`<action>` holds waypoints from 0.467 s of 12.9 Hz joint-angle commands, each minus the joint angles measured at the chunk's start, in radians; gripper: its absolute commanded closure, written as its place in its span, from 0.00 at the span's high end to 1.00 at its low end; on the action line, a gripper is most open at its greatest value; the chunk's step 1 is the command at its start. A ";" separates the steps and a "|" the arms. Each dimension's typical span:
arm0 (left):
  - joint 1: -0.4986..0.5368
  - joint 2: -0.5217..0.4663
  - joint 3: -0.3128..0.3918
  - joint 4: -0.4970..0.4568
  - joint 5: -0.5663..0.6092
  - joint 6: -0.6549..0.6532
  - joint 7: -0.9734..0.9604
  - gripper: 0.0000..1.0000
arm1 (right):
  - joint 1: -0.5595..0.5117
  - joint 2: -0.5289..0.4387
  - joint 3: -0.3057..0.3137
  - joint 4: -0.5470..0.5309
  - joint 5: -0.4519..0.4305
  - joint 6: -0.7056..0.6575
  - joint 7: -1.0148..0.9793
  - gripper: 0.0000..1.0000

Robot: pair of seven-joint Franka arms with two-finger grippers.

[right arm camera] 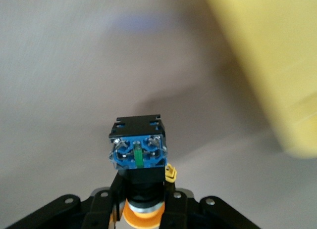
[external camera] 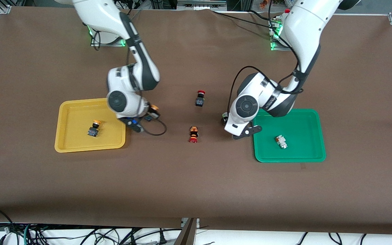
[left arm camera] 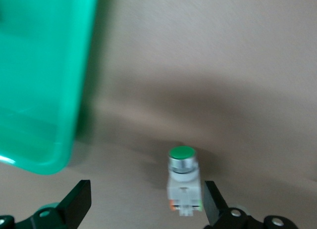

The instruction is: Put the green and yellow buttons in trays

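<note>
One yellow button (external camera: 94,128) lies in the yellow tray (external camera: 67,143). It has a dark body and an orange-yellow cap. One green button (external camera: 280,142), white-grey, lies in the green tray (external camera: 310,154).

The right gripper (right arm camera: 143,204) is squeezed onto a second yellow button (right arm camera: 138,152), over the desk (external camera: 196,190) just beside the yellow tray. The right arm bends low.

The left gripper (left arm camera: 143,202) is wide open above a second green button (left arm camera: 184,182) that lies on the desk beside the green tray, touching neither finger. The left arm bends down too.
</note>
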 commanded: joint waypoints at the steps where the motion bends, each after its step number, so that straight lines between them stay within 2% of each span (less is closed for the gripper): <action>1: -0.030 0.023 0.003 -0.044 -0.007 0.130 0.006 1.00 | 0.001 -0.039 -0.141 -0.022 -0.032 -0.078 -0.265 0.00; 2: -0.037 0.034 0.004 -0.068 -0.004 0.188 0.006 0.98 | -0.002 -0.030 -0.161 -0.028 -0.031 -0.072 -0.305 0.00; 3: -0.040 0.040 0.004 -0.084 -0.004 0.218 0.005 0.80 | -0.011 -0.011 -0.162 -0.045 -0.026 -0.054 -0.318 0.03; 4: -0.040 0.039 0.004 -0.085 -0.004 0.215 0.002 0.44 | -0.016 -0.005 -0.163 -0.077 -0.023 -0.010 -0.326 0.05; 5: -0.037 0.033 0.004 -0.085 -0.004 0.209 -0.002 0.19 | -0.017 -0.003 -0.161 -0.124 -0.014 0.052 -0.327 0.09; 6: -0.037 0.028 0.003 -0.082 -0.004 0.192 -0.011 0.00 | -0.017 -0.002 -0.159 -0.152 -0.009 0.104 -0.329 0.27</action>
